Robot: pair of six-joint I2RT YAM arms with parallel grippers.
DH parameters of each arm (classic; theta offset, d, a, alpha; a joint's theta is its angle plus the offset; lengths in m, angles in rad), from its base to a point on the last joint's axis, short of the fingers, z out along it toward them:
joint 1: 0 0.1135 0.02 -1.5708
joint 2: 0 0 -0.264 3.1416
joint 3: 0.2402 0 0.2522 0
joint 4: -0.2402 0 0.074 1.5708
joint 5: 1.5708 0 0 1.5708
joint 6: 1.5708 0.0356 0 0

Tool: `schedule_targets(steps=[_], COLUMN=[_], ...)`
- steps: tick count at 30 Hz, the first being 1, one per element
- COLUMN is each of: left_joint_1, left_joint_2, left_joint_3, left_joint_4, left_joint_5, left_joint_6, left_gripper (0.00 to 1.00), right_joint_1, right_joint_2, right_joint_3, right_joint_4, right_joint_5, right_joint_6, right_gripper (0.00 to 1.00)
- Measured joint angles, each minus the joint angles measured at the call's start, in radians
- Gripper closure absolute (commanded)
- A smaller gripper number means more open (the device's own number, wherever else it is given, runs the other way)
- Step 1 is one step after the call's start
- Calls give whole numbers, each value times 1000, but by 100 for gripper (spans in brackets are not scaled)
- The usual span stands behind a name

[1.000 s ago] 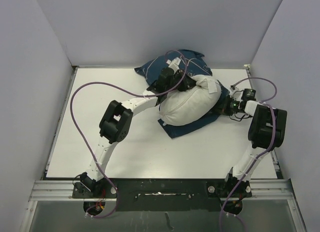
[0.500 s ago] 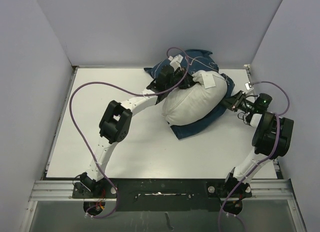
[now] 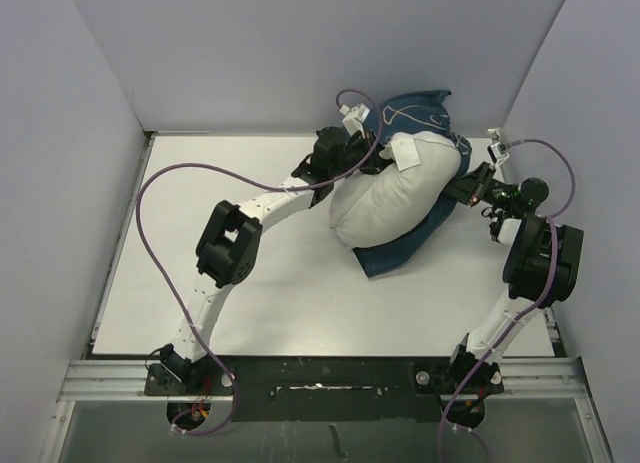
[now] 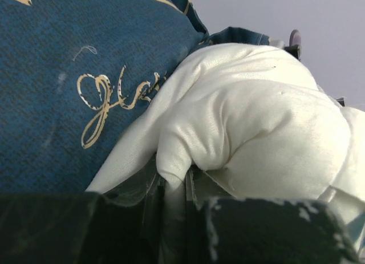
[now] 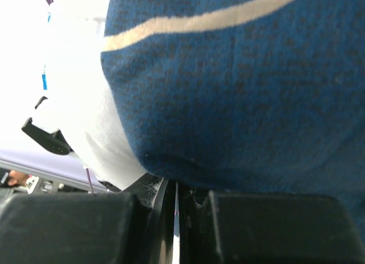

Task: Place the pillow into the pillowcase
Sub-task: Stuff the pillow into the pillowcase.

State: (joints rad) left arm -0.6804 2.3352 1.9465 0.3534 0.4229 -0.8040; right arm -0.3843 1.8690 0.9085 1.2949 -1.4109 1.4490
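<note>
We see the pillow [image 3: 395, 198] toward the back of the table [image 3: 250, 283], a little right of centre, lying on the pillowcase [image 3: 418, 107] and mostly uncovered: blue fabric is bunched behind it toward the back wall [image 3: 300, 53] and shows as a strip under its near edge. The left gripper [image 3: 372, 159] is at the pillow's far-left end; the left wrist view shows its jaws closed on a fold of white pillow fabric, with the blue scripted cloth just left of that fold. The right gripper [image 3: 463, 191] is at the pillow's right side; the right wrist view shows its jaws nearly together with blue pillowcase cloth bunched right at the slit, so we read it as pinching the pillowcase
</note>
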Motion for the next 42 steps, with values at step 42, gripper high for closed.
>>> schedule_targets(steps=[42], left_joint_1=[-52], left_joint_2=[-154], left_joint_3=[-79], left_joint_4=[-659], left_joint_5=[-539], left_joint_6=[396], left_gripper=[100], right_joint_1=[353], right_joint_2=[-198], right_joint_3=[870], right_joint_4=[-1919], right_joint_5=[255], right_joint_6=[-1255], right_gripper=[100])
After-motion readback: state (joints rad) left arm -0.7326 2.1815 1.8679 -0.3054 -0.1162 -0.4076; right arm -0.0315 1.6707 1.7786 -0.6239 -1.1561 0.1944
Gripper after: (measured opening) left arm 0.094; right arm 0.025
